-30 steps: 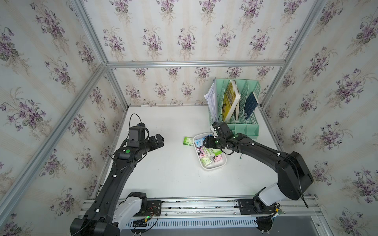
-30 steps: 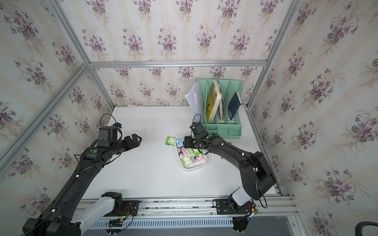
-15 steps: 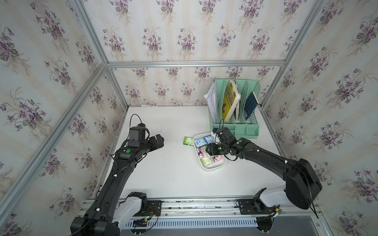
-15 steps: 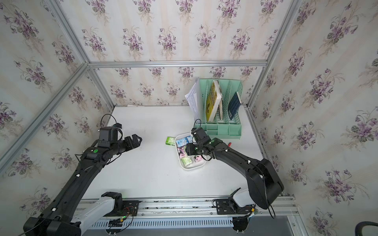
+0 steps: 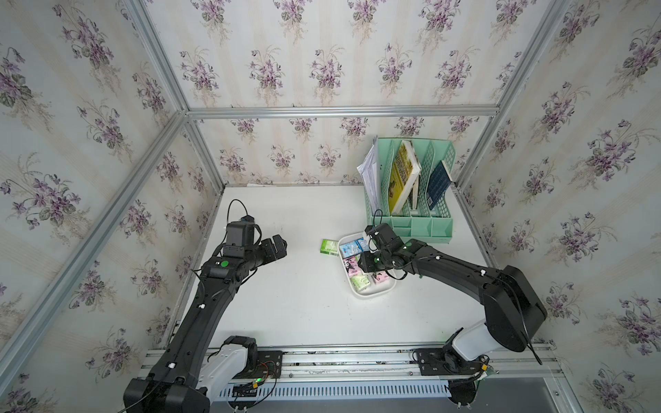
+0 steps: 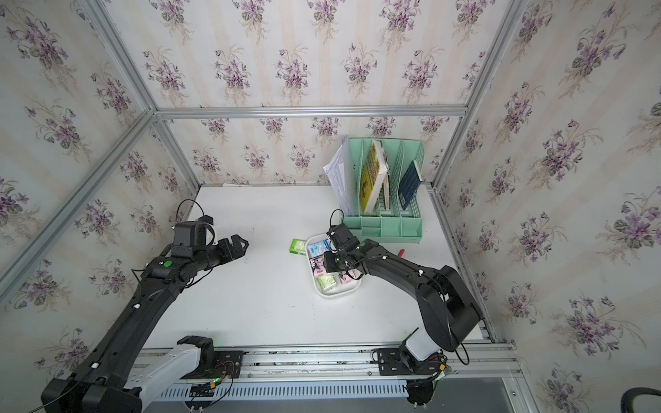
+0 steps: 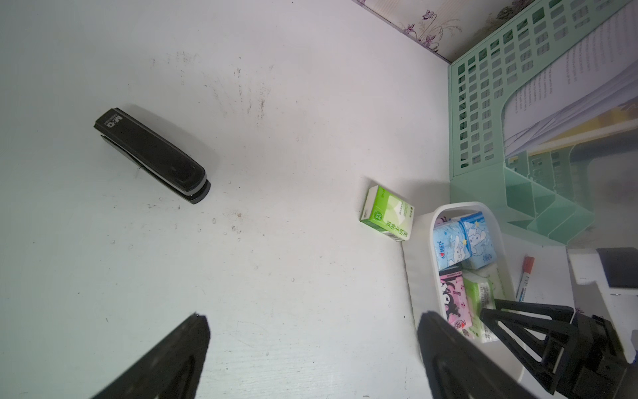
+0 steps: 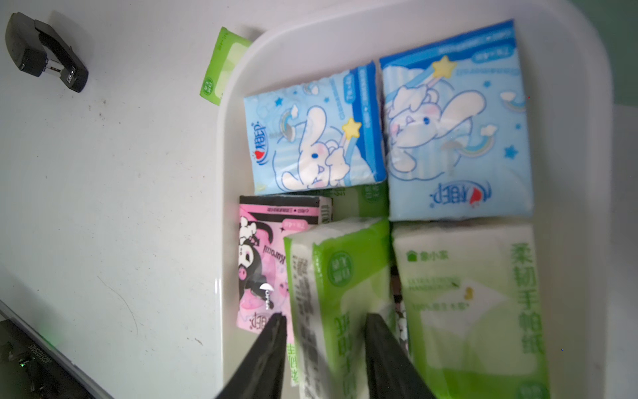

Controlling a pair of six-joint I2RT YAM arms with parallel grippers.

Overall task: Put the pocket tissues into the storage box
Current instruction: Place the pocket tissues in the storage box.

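Right pincer (image 8: 326, 317) now closing on a green pack (image 8: 345, 276) inside the box (image 5: 371, 295).

In the last second I slid from the box's far end, by the organizer (image 5: 411, 221), toward its middle and drew my fingers (image 8: 272, 345) in. They now straddle this pack, which stands on edge among the flat ones. It is already in the box, so I judge this only a tidying grip. The real work left is the loose pack (image 5: 329, 246) on the table (image 5: 304, 304), just beside the box's far-left corner. Room is tight here: packs on either side, the box's left wall close, the organizer just past the far rim, a pen (image 6: 401, 252) to the right. Left of the box the table lies open up to my left pincer (image 5: 277, 246), which is spread wide and empty. The stapler (image 7: 152, 159) lies well apart from the box.
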